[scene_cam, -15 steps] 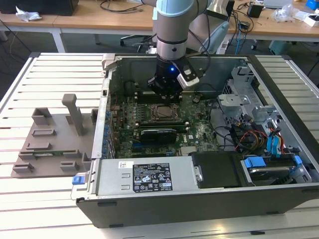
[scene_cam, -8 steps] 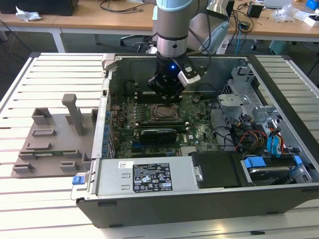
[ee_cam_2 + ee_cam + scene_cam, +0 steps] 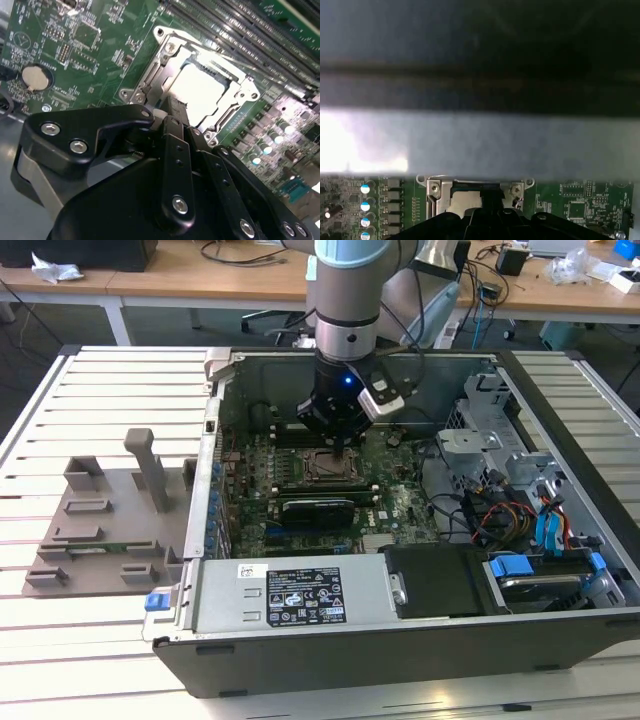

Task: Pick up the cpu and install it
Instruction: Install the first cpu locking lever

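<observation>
While the black gripper (image 3: 335, 440) hangs low inside the open grey computer case (image 3: 560, 420), its fingertips sit over the square metal socket frame (image 3: 150, 85) on the green motherboard (image 3: 100, 45). The fingers are clenched, with nothing between them. In the second wrist view the flat silver-topped cpu (image 3: 200, 92) lies within that frame, just beyond the fingertips. Long dark memory slots (image 3: 250, 30) run beside the socket, and a round silver coin cell (image 3: 36, 77) sits well apart. Outside the case, a grey plastic tray (image 3: 100, 530) rests on the slatted table (image 3: 100, 390).
</observation>
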### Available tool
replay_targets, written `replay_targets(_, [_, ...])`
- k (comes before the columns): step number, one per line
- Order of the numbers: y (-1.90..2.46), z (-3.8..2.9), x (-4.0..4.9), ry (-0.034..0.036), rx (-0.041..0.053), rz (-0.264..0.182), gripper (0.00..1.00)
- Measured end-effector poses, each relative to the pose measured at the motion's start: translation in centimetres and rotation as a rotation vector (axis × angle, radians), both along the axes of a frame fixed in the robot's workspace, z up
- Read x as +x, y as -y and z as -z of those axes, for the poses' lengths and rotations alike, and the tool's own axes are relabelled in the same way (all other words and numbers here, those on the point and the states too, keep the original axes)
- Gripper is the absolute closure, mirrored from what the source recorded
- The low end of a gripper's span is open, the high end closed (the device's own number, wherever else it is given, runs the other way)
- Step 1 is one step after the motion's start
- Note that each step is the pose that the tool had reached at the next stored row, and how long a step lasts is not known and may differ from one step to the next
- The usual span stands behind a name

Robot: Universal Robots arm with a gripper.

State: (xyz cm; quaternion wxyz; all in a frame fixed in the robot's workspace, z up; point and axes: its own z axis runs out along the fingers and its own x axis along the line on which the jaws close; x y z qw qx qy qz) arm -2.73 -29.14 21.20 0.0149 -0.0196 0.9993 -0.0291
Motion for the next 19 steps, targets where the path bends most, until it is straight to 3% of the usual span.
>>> replay_targets(3, [0.33,0.0,0.0,0.0,0.0001,0.0,0.9])
replay_targets(10, [0.34,-0.16,-0.01,-0.0001,-0.0003,0.0,0.9])
replay_targets(19, [0.34,-1.48,0.0,-0.0001,-0.0063,0.0,0.9])
